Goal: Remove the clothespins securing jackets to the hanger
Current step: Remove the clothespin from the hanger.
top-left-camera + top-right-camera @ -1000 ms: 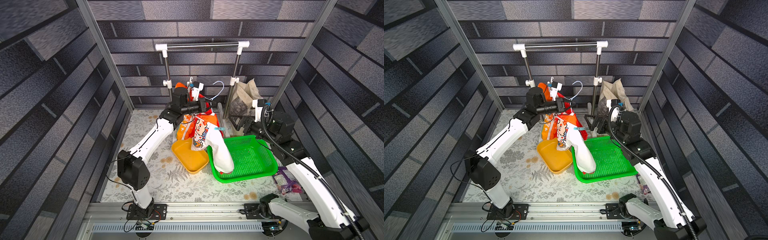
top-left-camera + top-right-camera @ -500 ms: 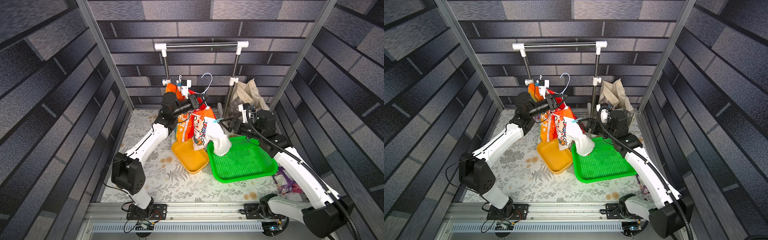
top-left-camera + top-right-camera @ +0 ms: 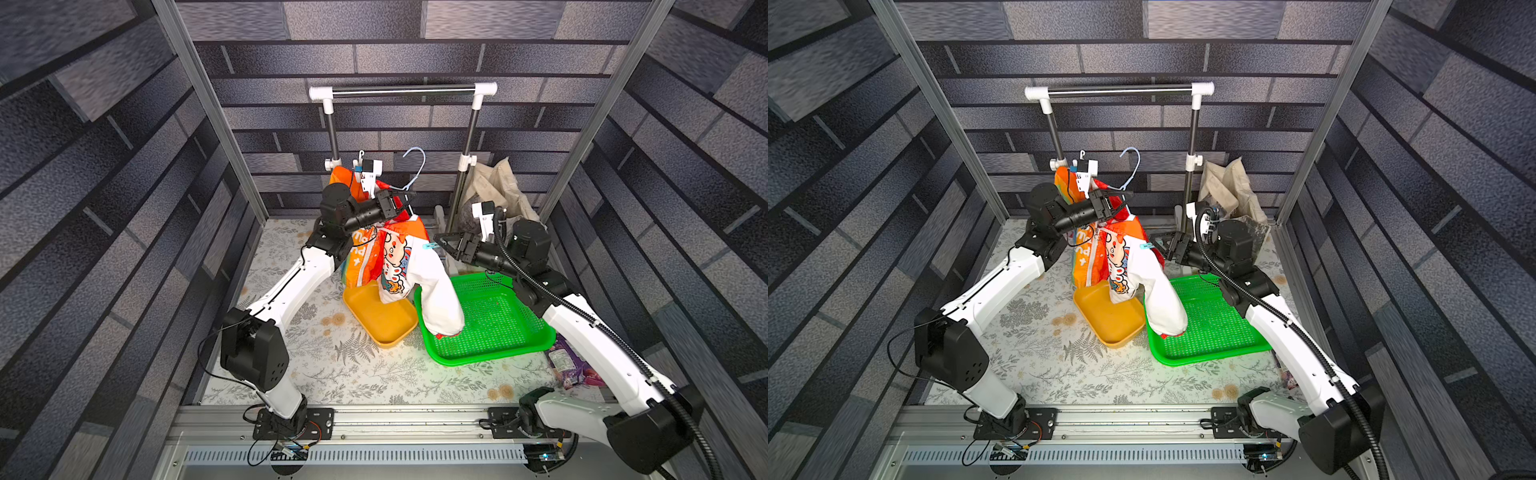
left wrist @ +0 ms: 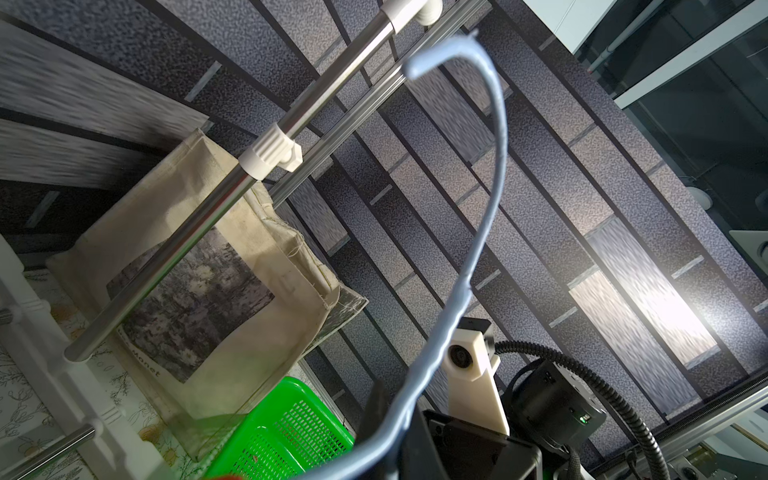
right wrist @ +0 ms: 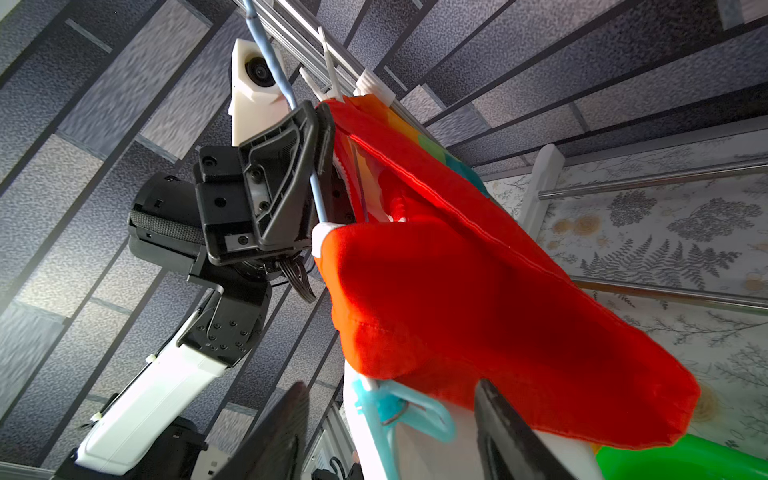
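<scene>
Since a second ago the right gripper point(image 3: 444, 244) has advanced left from beside the rack post to the right shoulder of the garment, its jaws narrowing from wide. The left arm has lifted the load and carried it slightly left.

Left gripper point(image 3: 395, 203): clenched on the neck of the hanger point(image 4: 502, 158), just under the hook. Judged purpose: to keep the garment off the desk and steady, so a peg can be pulled without the wire swinging. The hook rests on nothing and stands below the bar of the clothes rack point(image 3: 403, 90).

Right gripper: released, grasping nothing. In the right wrist view its fingers point(image 5: 278, 436) stand on either side of the teal clothespin point(image 5: 395, 409), with a gap on both sides. In a top view that peg sits on the white shoulder of the jackets point(image 3: 395, 257), at the hanger's right end. Judged step: closing on the peg's handles; peg not yet off.

The white sleeve point(image 3: 440, 299) droops into the green basket point(image 3: 490, 358). The hem hangs over the yellow tray point(image 3: 386, 324). Both are likely receptacles.

Surface: desk point(image 3: 353, 374) under a fern-print cloth. A beige tote bag point(image 3: 498, 187) stands far right and a purple packet point(image 3: 569, 368) lies near right. Room: a booth of dark brick-pattern panels in aluminium framing.
</scene>
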`<state>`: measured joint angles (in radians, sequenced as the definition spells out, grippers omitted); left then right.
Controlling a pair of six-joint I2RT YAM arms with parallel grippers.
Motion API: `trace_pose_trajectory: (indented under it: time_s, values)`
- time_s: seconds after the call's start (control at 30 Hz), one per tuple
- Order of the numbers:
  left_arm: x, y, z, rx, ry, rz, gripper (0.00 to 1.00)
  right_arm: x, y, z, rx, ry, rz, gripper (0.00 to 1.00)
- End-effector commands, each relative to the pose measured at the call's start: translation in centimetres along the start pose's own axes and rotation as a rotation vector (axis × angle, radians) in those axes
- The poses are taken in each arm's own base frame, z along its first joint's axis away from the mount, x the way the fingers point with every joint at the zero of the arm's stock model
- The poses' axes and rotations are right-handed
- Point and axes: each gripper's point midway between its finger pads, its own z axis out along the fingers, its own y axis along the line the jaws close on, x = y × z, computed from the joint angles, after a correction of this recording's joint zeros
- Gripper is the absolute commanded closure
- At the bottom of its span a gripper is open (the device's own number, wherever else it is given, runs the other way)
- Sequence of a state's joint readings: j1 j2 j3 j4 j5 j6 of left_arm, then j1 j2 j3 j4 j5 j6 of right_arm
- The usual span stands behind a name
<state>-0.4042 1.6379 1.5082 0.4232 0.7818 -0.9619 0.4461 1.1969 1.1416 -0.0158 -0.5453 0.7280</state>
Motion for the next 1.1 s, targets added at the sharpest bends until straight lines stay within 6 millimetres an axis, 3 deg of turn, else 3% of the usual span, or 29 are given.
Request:
trace_pose_trajectory:
  time_s: [0.0,0.47,0.87,1.07]
  values:
    - [-1.5,-3.3,-0.2,0.072,-0.014,0.082,1.0,0.5,0.4,0.7,-0.043,0.02,0.006,0.43]
    - [-2.0,-1.9,0.3,0.046,-0.032,0.061,1.0,0.6,0.7,0.8,-0.049,0.031,-0.003,0.8]
    - [-1.7,-1.2,-0.1,-0.052,-0.011,0.139,1.0,-2.6,1.2,-1.5,0.084,-0.105,-0.132,0.91]
    - [-1.7,-2.6,-0.7,-0.048,0.028,0.21,1.0,-4.7,1.9,-5.1,0.235,-0.198,-0.256,0.91]
